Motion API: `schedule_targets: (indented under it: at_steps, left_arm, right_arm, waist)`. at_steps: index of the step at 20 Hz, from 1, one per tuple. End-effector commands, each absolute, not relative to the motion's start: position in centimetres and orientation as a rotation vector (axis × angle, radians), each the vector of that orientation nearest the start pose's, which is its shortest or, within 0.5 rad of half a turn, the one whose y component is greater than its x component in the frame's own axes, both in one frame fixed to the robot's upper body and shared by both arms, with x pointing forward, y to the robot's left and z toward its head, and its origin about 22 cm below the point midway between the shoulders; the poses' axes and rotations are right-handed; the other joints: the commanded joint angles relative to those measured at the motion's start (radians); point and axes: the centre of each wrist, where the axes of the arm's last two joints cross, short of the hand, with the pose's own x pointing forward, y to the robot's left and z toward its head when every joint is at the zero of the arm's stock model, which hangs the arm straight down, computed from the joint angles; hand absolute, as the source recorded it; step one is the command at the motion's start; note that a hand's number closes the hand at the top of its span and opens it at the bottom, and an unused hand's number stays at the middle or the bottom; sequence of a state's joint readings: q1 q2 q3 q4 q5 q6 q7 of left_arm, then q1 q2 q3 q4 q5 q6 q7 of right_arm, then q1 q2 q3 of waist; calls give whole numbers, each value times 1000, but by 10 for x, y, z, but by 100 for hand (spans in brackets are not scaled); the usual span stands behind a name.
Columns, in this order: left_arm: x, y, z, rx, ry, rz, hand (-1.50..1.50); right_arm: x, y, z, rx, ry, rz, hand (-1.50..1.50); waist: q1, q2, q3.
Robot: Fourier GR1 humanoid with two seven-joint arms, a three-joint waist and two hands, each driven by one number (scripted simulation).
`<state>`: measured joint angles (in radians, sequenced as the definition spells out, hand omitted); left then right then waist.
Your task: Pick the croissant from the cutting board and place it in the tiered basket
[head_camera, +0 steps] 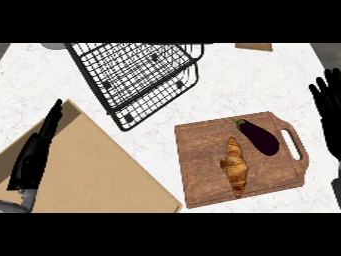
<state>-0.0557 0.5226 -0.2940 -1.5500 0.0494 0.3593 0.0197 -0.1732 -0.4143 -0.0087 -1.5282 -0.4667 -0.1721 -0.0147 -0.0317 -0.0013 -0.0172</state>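
croissant (236,167) lying untouched on the cutting board (202,170)

it is sitting just beside an eggplant (259,136), with the tiered basket (140,75) standing apart at upper left; the right hand (337,112) and left hand (34,150) are both resting with fingers straight, holding nothing.

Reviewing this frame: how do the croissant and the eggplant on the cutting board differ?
The croissant is golden brown and ridged; the eggplant is dark purple and smooth, with a small green stem. The croissant lies near the board's middle, running almost straight toward the near edge; the eggplant lies diagonally beside the handle slot. Both rest on the wooden cutting board, untouched by either hand.
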Motion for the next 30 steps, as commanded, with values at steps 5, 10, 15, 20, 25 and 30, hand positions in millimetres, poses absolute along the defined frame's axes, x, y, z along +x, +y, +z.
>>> schedule_targets:
  at_steps: [5,10,15,20,25,30]
  left_arm:
    - [264,260,55,365,-1750,-478,0]
    - [259,254,51,293,-1749,-486,0]
    - [258,271,57,295,-1736,-488,0]
    - [253,260,50,305,-1749,-485,0]
    - [252,262,46,318,-1726,-474,0]
    - [257,268,54,345,-1737,-498,0]
  right_arm:
    - [292,-198,118,423,-1944,340,150]
    - [288,-196,53,-220,-1722,-1,-150]
    - [262,-155,74,-159,-1811,141,-150]
    - [270,-193,85,-348,-1475,557,-150]
    - [268,-213,116,-642,-1201,850,-150]
    - [251,-178,151,-776,-993,986,-150]
  waist:
    - [69,-1,16]
    - [42,3,15]
    - [31,-1,17]
    - [24,-8,11]
    - [11,-17,5]
    - [20,-12,9]
